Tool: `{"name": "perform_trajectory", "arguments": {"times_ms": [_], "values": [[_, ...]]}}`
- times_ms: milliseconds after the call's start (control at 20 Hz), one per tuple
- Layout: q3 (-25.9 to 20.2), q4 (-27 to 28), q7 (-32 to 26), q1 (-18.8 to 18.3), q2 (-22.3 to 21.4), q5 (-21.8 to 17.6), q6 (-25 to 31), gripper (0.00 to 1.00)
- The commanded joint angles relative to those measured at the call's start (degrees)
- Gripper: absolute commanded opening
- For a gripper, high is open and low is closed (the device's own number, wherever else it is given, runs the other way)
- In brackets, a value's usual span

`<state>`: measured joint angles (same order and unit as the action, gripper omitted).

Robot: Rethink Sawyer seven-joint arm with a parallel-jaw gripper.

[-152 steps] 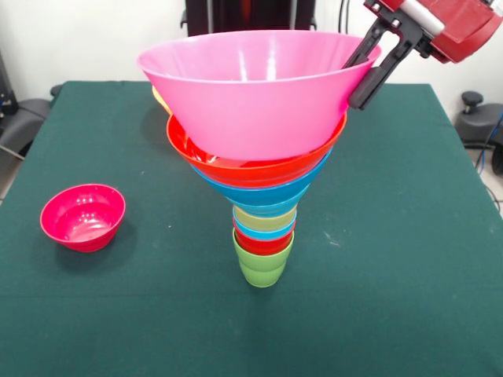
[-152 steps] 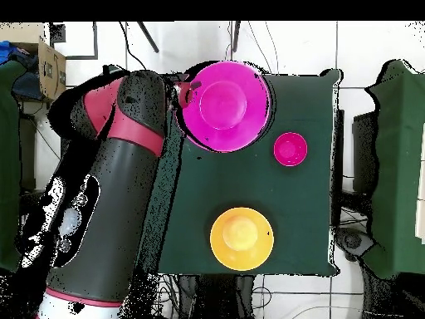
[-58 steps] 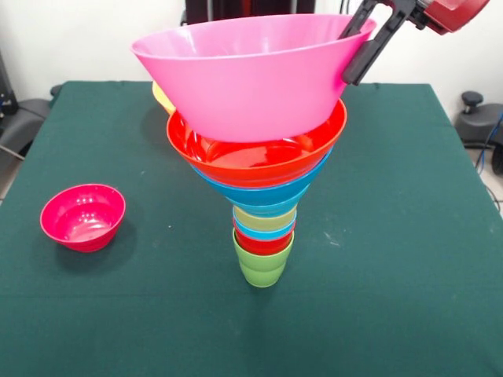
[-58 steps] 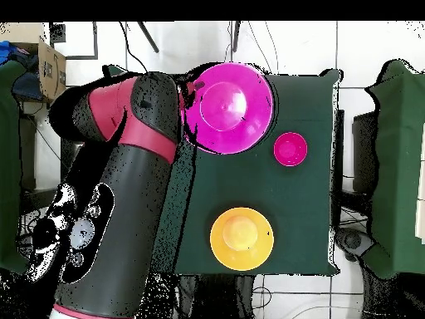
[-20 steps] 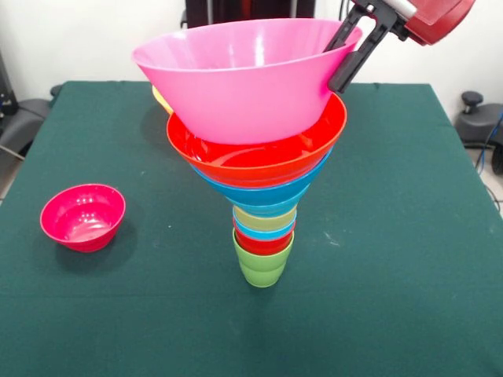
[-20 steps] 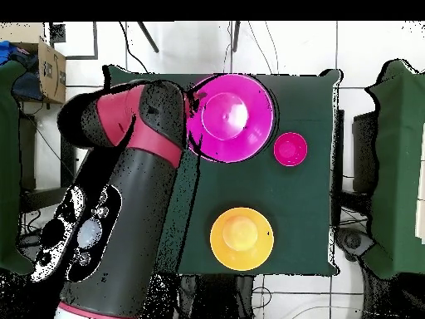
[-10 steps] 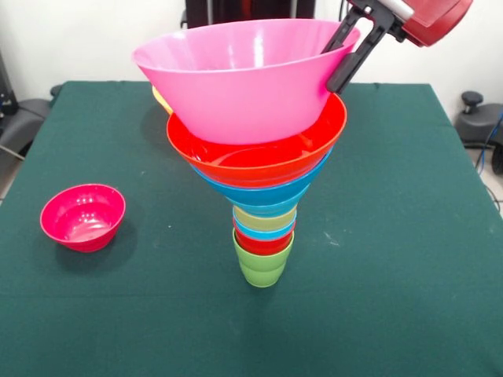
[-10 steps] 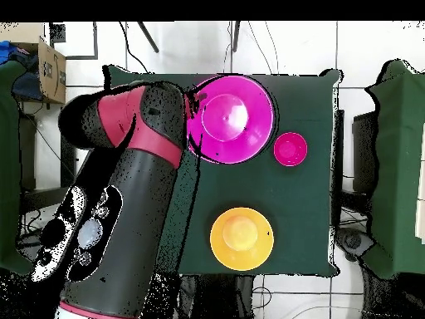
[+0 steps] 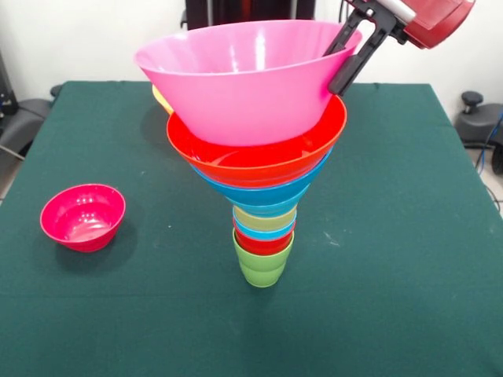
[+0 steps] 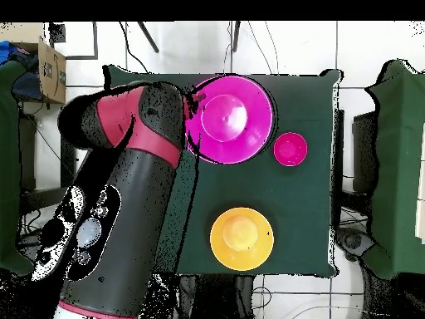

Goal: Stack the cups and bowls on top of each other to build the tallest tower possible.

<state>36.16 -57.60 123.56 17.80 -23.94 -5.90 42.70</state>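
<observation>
Gripping the rim of the large pink bowl (image 9: 244, 82), the hand (image 9: 346, 53) is shown in the front view with one black finger inside the wall and one outside, closed on it. The pink bowl is seen tilted, held just above the red-orange bowl (image 9: 259, 157) at the top of the tower (image 9: 263, 212). Only in this view are the tower's lower layers visible: a blue bowl (image 9: 263, 192), then narrow cups down to a lime green cup (image 9: 262, 263) standing on the green worktop (image 9: 393, 259). In the overhead view the tower is hidden beneath the pink bowl (image 10: 230, 118), and the arm (image 10: 124, 208) covers the worktop beside it. The yellow-orange bowl (image 10: 240, 238) is shown whole there, well apart from the tower; in the front view only a sliver of it is seen behind the pink bowl. A small magenta bowl (image 9: 82, 217) sits upright on the worktop, apart from the tower.
</observation>
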Motion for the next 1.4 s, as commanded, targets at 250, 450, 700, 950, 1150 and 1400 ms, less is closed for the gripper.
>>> {"name": "perform_trajectory", "arguments": {"times_ms": [250, 450, 700, 950, 1150, 1400], "values": [[-5.6, -3.1, -2.4, 0.7, 3.9, -4.8, 0.4, 0.0], [-5.5, -3.3, -2.2, 0.9, 3.8, -4.7, 0.4, 0.0], [-5.1, -3.1, -2.1, 0.9, 4.0, -4.6, 0.4, 0.0], [-5.1, -3.5, -1.8, 1.0, 4.0, -4.7, -0.5, 0.0], [-5.3, -3.6, -1.5, 1.1, 4.3, -4.5, -0.7, 0.0], [-5.3, -3.7, -1.1, 1.2, 4.4, -4.3, -0.9, 0.0]]}}
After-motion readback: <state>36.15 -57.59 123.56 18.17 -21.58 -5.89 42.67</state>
